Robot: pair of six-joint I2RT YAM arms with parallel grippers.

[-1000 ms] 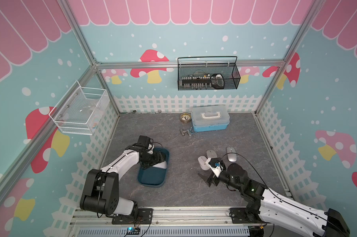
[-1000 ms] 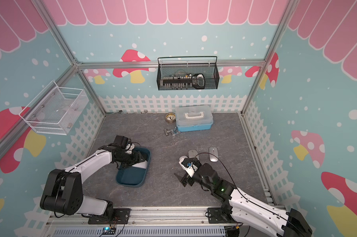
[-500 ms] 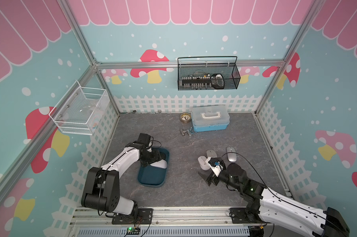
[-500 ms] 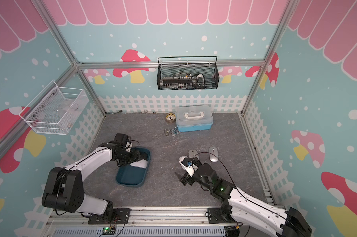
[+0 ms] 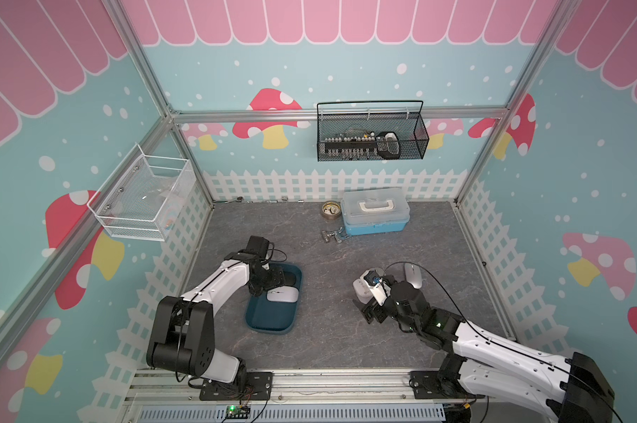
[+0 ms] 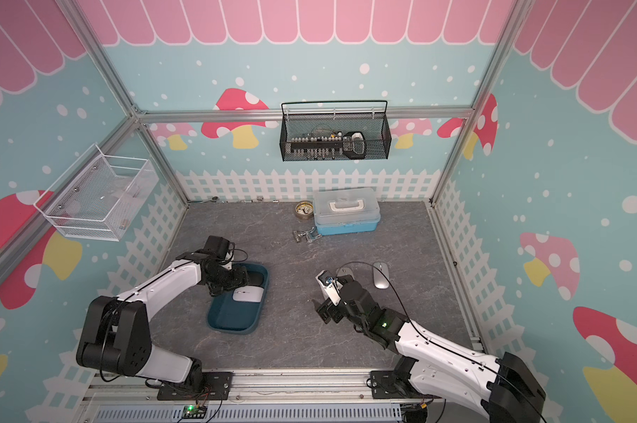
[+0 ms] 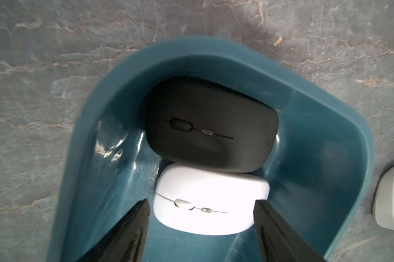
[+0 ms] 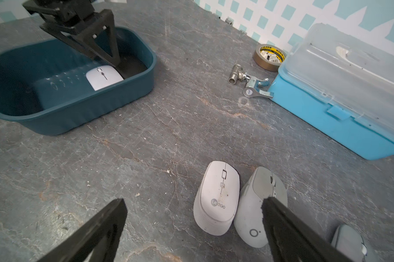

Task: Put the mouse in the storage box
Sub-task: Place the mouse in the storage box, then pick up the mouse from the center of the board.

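We find the white mouse (image 7: 210,192) lying flat on the floor of the storage box (image 7: 316,127), in the half toward 12 o'clock, its far edge touching a black mouse (image 7: 212,127) that fills the box's 12 o'clock end. The left gripper (image 7: 201,202) hangs over it with fingers (image 7: 128,231) spread, one on each side of the white mouse; whether either touches it we cannot tell. The box rests on the grey table (image 5: 328,263) at about 8 o'clock from the table's centre. At about 3 o'clock from the centre the right gripper (image 8: 192,200) hovers with fingers spread wide, gripping nothing, over a white Lecoo mouse (image 8: 218,195) and a grey mouse (image 8: 250,211) lying side by side; a silver mouse (image 5: 412,275) lies just beside them. Toward 12 o'clock stands a light blue case (image 5: 375,216), with a tape roll (image 5: 330,211) at its 9 o'clock and a metal valve (image 5: 333,234) at its 7 o'clock.
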